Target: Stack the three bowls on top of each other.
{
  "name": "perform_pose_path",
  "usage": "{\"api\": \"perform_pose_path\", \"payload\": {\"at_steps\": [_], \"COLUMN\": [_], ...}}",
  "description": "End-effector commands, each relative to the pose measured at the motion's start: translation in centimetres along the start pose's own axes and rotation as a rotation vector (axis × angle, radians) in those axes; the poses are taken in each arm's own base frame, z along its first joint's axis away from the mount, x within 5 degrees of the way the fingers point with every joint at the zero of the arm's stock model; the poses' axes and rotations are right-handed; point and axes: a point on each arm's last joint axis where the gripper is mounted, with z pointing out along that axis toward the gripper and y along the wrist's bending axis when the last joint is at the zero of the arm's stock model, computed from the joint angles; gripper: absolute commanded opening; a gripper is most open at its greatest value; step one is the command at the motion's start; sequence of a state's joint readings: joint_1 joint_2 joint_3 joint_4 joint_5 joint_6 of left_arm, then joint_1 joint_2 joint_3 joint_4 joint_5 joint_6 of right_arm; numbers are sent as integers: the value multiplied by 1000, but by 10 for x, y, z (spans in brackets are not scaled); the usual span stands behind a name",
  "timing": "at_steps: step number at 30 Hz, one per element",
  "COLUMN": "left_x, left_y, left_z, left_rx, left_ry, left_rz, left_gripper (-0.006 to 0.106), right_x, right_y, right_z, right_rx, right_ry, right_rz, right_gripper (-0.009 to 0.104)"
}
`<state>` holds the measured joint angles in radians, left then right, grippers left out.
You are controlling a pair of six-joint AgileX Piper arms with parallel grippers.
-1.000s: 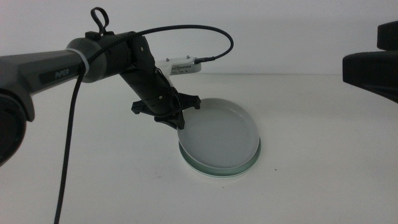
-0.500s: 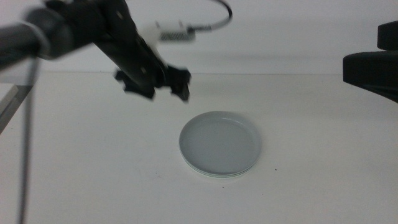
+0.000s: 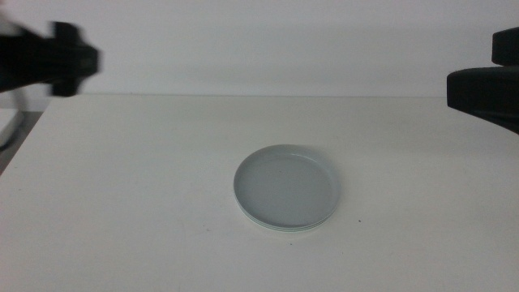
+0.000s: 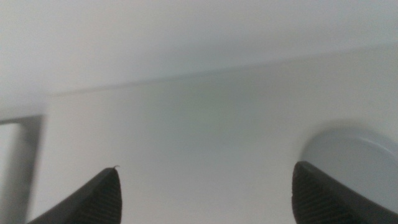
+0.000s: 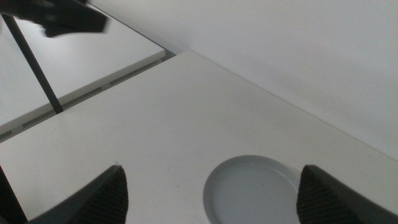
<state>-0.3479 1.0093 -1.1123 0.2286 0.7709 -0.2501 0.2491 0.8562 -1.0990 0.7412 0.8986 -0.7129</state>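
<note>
Stack looks done — the pale grey-blue shallow round dish [image 3: 287, 185] sits on top, with a thin mint-green rim [image 3: 312, 226] and a sliver of white rim [image 3: 280, 231] showing under its near edge, so all three bowls are nested at table centre, a touch toward 4 o'clock from the middle of the white tabletop [image 3: 146, 203]. Left gripper [image 4: 205, 190] is up and away at roughly 10 o'clock of the stack, blurred in the middle view; its wrist view shows both dark jaws spread wide with nothing between them, the top dish visible off by one jaw. Right gripper [image 5: 211, 190] waits off at 2 o'clock of the stack, jaws also spread and empty, the stack in plain sight below it. My read: placing step is over, the left arm is clear of the work. Next move, if any, is just parking the left arm — no grasp needed. Only check worth making is concentricity; rims look evenly nested from here, can't confirm the far side.
</note>
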Motion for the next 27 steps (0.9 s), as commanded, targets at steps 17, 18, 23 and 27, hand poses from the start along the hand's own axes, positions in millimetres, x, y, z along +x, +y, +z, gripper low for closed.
{"api": "perform_pose_path", "payload": {"at_steps": [17, 18, 23, 27], "left_x": [17, 15, 16, 17], "left_y": [18, 17, 18, 29], "left_z": [-53, -53, -57, -63], "left_rx": [-72, -68, -30, -71], "left_ry": [-129, -148, -220, -243], "left_rz": [-37, 15, 51, 75], "left_gripper": [94, 94, 94, 94], "right_x": [-1, -1, -1, -1], "right_y": [0, 0, 0, 0], "right_z": [-1, -1, -1, -1], "right_rx": [3, 3, 3, 3], "right_ry": [-11, -11, -11, -11], "right_rz": [2, 2, 2, 2], "right_gripper": [91, 91, 91, 91]}}
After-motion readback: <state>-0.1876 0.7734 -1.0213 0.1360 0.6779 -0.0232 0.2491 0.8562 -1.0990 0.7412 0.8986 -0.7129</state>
